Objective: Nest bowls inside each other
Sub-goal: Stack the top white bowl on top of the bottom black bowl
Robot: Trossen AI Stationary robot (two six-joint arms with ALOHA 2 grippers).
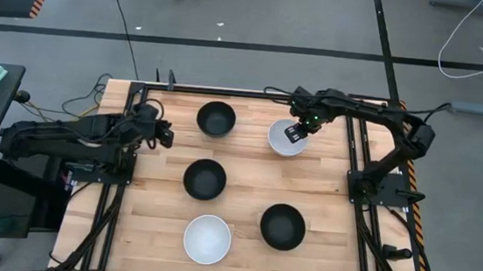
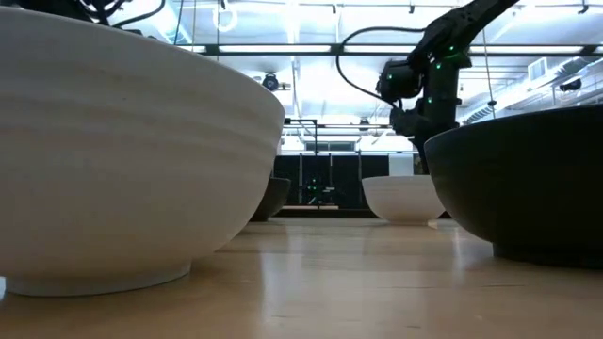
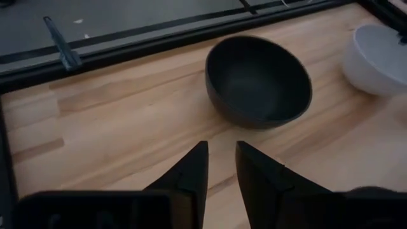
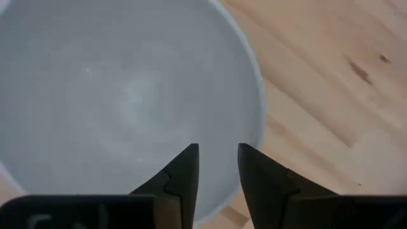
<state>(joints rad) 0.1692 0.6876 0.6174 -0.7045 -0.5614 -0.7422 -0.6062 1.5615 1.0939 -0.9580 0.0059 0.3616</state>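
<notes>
Five small bowls stand upright on their bases on the wooden table. In the high view a black bowl (image 1: 216,118) and a white bowl (image 1: 288,140) are in the far row, a black bowl (image 1: 204,179) is in the middle, and a white bowl (image 1: 207,239) and a black bowl (image 1: 283,226) are near. My right gripper (image 1: 295,132) hovers above the far white bowl (image 4: 114,95), fingers pointing down over its inside near the rim, with a narrow gap (image 4: 217,152). My left gripper (image 1: 168,135) waits at the table's left, narrowly open (image 3: 220,147), facing the far black bowl (image 3: 257,79).
Black frame rails (image 1: 358,154) run along the table's left, right and far edges, and the arm bases stand on them. Bare wood lies between the bowls. In the low view the near white bowl (image 2: 113,160) and near black bowl (image 2: 528,179) fill the foreground.
</notes>
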